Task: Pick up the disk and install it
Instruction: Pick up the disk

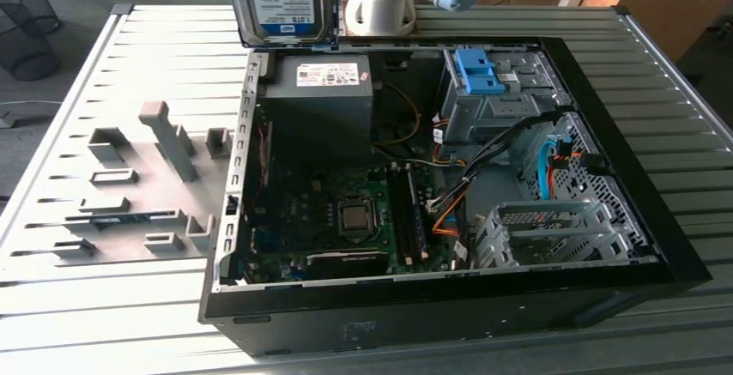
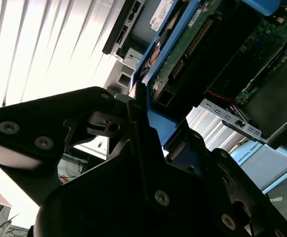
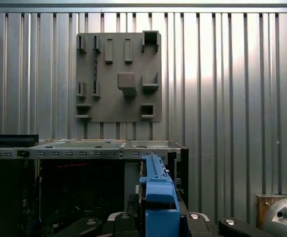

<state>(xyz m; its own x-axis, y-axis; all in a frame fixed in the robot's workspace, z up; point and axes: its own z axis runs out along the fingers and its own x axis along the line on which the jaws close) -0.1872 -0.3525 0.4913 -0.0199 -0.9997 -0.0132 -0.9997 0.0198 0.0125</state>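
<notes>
Item: disk (image 1: 281, 2), clamped edge-on in my gripper (image 3: 158, 218), raised by the open case (image 1: 624, 148). Step: carry; not yet installed. Requirement, I judge: square alignment with the drive bay (image 1: 495, 113).

Disk (image 1: 283, 2): silver metal drive, white-and-blue label, bright blue carrier around edges. Raised off table, standing upright, label toward exterior view. Hangs above far rim of open computer case (image 1: 458, 315). Second wrist view: green circuit-board underside.
</notes>
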